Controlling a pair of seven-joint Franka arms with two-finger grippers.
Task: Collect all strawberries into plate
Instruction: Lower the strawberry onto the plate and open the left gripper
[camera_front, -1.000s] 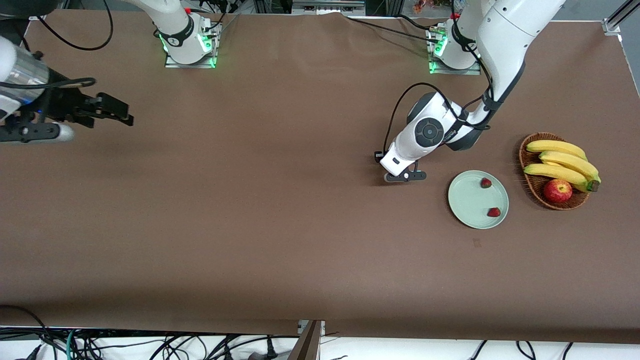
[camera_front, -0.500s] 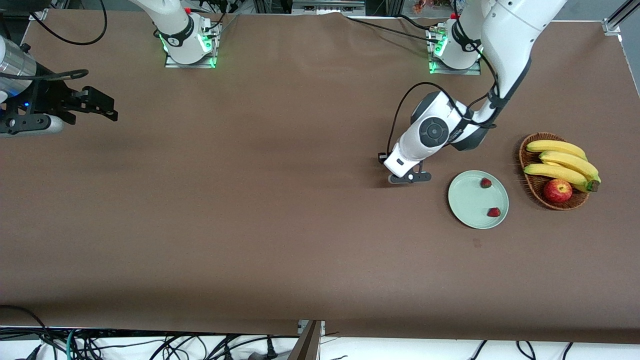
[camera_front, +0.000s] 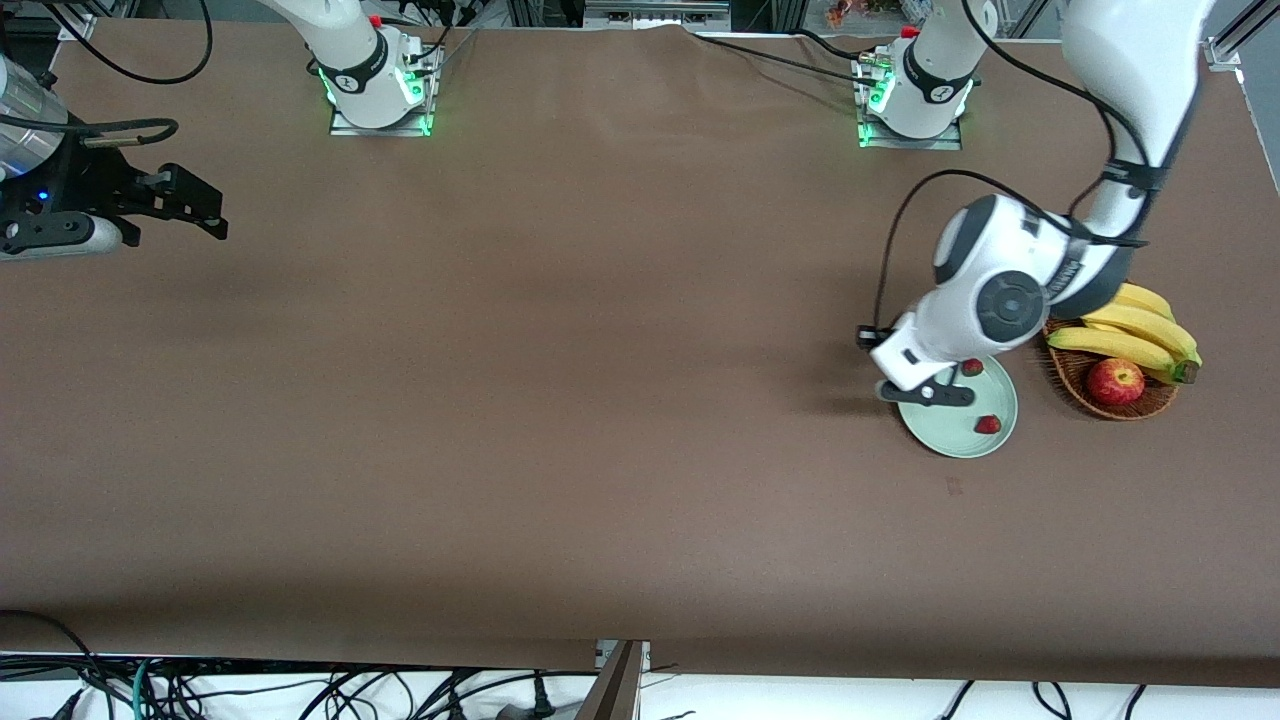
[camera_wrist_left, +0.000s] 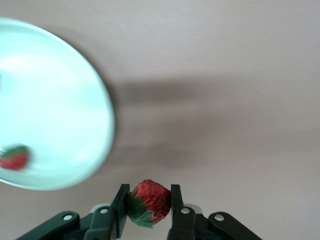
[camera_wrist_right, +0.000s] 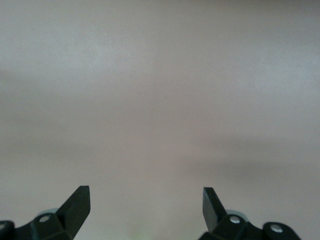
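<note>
The left gripper (camera_wrist_left: 147, 207), at the lower middle of its wrist view, clenches a strawberry (camera_wrist_left: 148, 202) between its fingers and hangs over the rim of the mint-green plate (camera_front: 945, 425) at the right of the front view. Two more strawberries (camera_front: 972, 367) (camera_front: 988, 424) lie on that plate, beside the wicker basket (camera_front: 1075, 375) holding bananas (camera_front: 1130, 335) and an apple (camera_front: 1115, 380). The right gripper (camera_front: 195, 205) waits at the upper left of the front view over the brown table (camera_front: 560, 400), fingers spread wide and holding nothing.
</note>
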